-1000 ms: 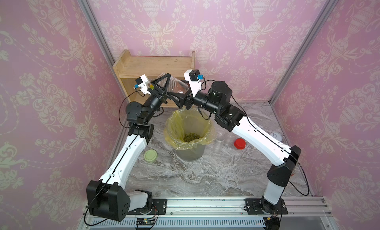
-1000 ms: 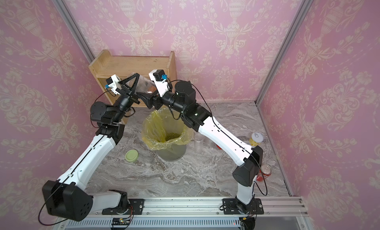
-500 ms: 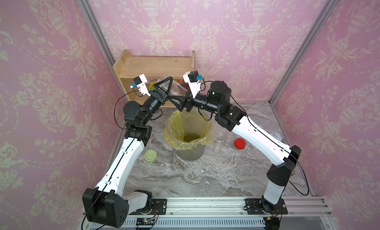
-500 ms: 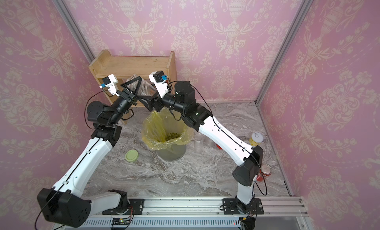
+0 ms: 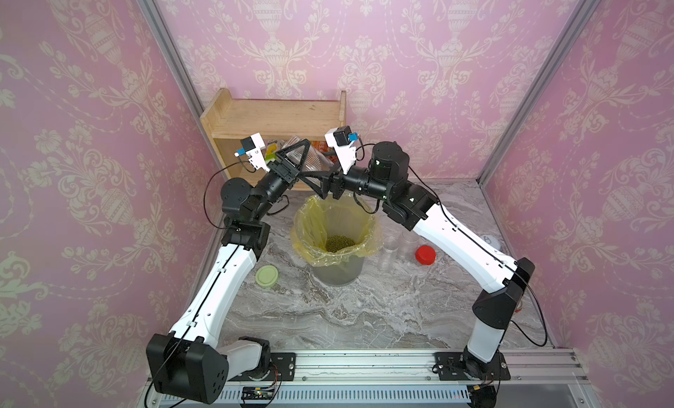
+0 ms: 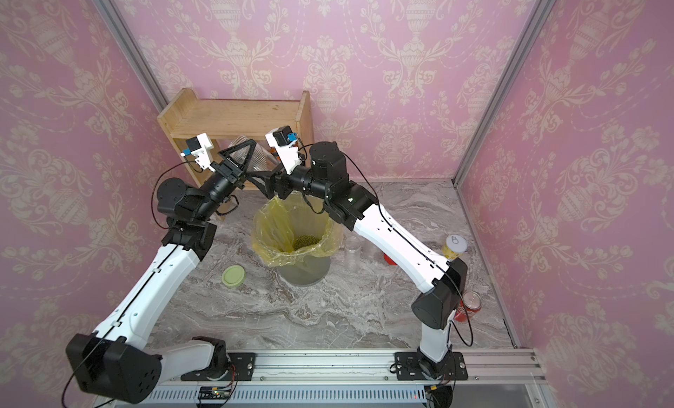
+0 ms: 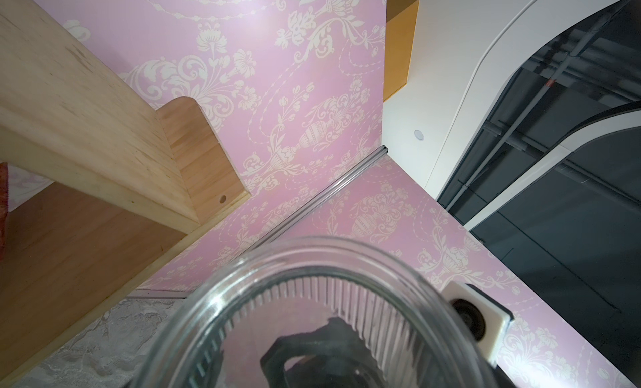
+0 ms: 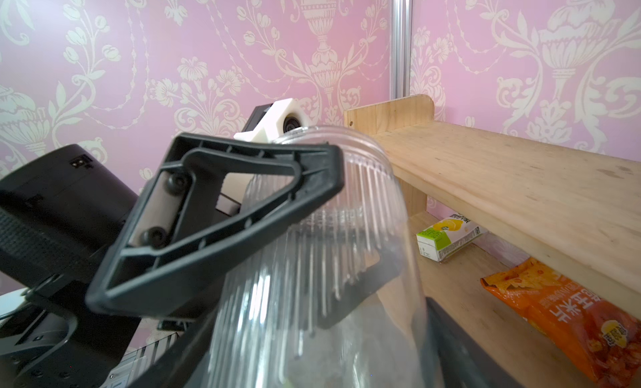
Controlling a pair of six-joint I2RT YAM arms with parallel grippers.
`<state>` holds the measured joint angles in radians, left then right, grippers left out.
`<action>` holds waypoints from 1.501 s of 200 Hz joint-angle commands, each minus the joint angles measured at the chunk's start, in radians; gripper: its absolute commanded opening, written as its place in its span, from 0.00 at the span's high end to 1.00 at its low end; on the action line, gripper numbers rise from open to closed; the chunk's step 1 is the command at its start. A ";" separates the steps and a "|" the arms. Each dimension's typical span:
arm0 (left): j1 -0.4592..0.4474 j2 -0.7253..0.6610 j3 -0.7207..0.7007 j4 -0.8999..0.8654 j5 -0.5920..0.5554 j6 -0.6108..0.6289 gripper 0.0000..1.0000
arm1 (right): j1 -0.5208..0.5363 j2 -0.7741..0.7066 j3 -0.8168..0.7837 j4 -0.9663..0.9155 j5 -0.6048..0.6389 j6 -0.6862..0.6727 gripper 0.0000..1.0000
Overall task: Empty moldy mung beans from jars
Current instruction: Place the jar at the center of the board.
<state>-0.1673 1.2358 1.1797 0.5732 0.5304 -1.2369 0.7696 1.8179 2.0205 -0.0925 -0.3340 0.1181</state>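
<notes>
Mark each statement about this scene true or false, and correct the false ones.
1. The left end effector holds the ribbed jar. True.
2. The mung beans are piled on the table. False: they lie inside the yellow-lined bin.
3. The pale green lid is on the ribbed jar. False: it lies on the table, beside the bin.
4. The red lid lies on the table. True.
5. The wooden shelf is bare. False: a snack packet and a drink carton sit in it.

Mung beans (image 5: 339,243) in bin (image 5: 339,275), shelf (image 5: 277,121) behind
</notes>
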 commanded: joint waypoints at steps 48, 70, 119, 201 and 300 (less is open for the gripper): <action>-0.008 -0.015 0.011 0.132 0.049 0.033 0.41 | -0.059 0.011 0.018 -0.065 0.157 0.049 0.35; -0.008 -0.019 0.009 0.117 0.050 0.040 0.41 | -0.065 0.009 0.026 -0.081 0.164 0.051 0.31; -0.008 -0.027 0.013 0.090 0.062 0.051 0.41 | -0.075 0.009 0.046 -0.125 0.203 0.063 0.27; -0.008 -0.035 0.026 0.063 0.069 0.060 0.41 | -0.099 0.015 0.056 -0.117 0.162 0.110 0.24; -0.008 -0.015 0.026 0.118 0.072 0.007 0.42 | -0.109 0.021 0.050 -0.072 0.026 0.124 0.01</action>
<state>-0.1741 1.2530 1.1755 0.5701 0.5495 -1.2457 0.7219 1.8221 2.0514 -0.1955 -0.3992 0.1986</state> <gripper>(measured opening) 0.839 0.980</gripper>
